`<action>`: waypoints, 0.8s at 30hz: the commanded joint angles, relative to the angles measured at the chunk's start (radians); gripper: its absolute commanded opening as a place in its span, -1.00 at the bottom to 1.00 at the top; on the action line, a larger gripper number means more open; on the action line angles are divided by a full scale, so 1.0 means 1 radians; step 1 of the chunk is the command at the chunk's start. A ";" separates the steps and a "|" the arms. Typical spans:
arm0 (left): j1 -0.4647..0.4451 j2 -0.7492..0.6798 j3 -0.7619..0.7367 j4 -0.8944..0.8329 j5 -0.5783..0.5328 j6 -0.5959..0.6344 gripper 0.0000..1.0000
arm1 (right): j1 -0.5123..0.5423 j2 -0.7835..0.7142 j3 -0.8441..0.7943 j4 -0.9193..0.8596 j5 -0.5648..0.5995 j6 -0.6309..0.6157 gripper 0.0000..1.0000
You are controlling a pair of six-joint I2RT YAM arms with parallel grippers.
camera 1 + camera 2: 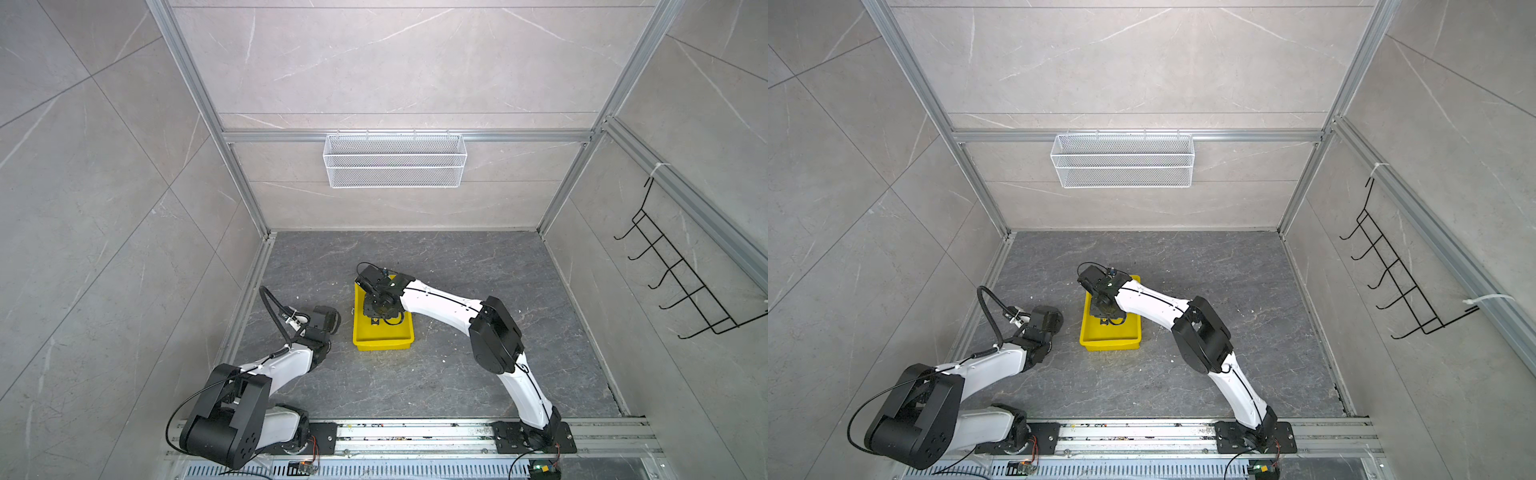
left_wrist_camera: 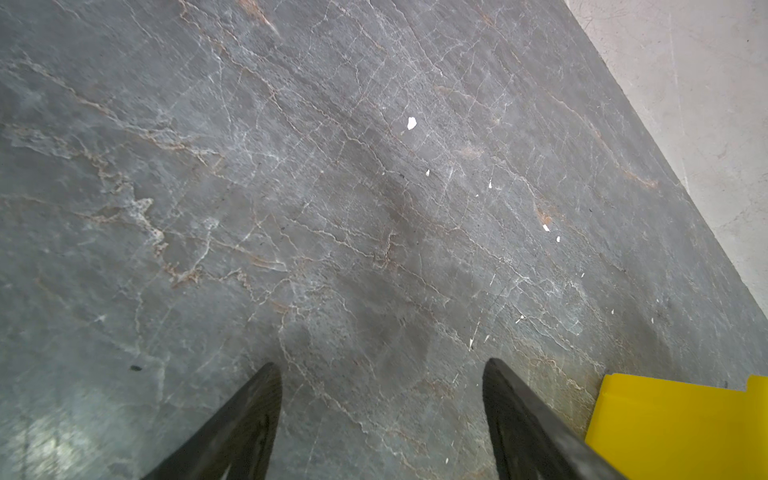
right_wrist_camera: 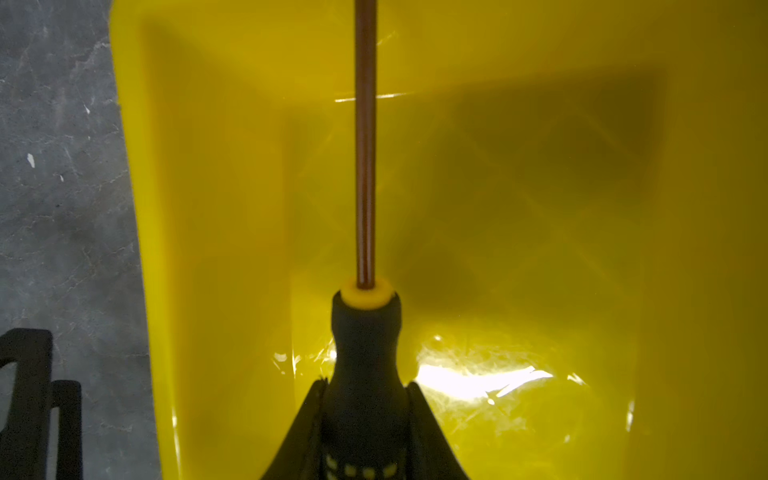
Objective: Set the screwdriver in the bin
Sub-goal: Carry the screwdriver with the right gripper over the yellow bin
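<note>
We judge the screwdriver (image 3: pixel 365 249) light and stiff; right jaws pinch its textured handle (image 3: pixel 365 345) over the bin (image 3: pixel 540 208), left jaws spread empty.

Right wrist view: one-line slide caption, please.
The right gripper holds the screwdriver by its black handle, shaft reaching over the glossy inside of the yellow bin.

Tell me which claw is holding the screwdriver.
The right claw: it is shut on the screwdriver handle over the bin. The left claw is open and empty over the floor.
</note>
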 commanded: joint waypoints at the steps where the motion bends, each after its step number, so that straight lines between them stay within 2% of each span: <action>1: 0.003 0.008 0.033 0.024 -0.025 -0.013 0.57 | -0.005 0.037 0.025 -0.014 -0.056 0.032 -0.72; 8: 0.003 0.013 0.039 0.029 -0.013 0.000 0.57 | 0.000 0.057 0.022 -0.014 -0.071 0.039 -0.70; 14: 0.003 0.028 0.053 0.024 0.005 0.009 0.57 | 0.044 0.051 0.027 -0.056 -0.011 0.027 -0.66; 24: 0.003 0.033 0.069 0.011 0.013 0.025 0.57 | 0.055 0.066 0.009 -0.049 -0.009 0.027 -0.61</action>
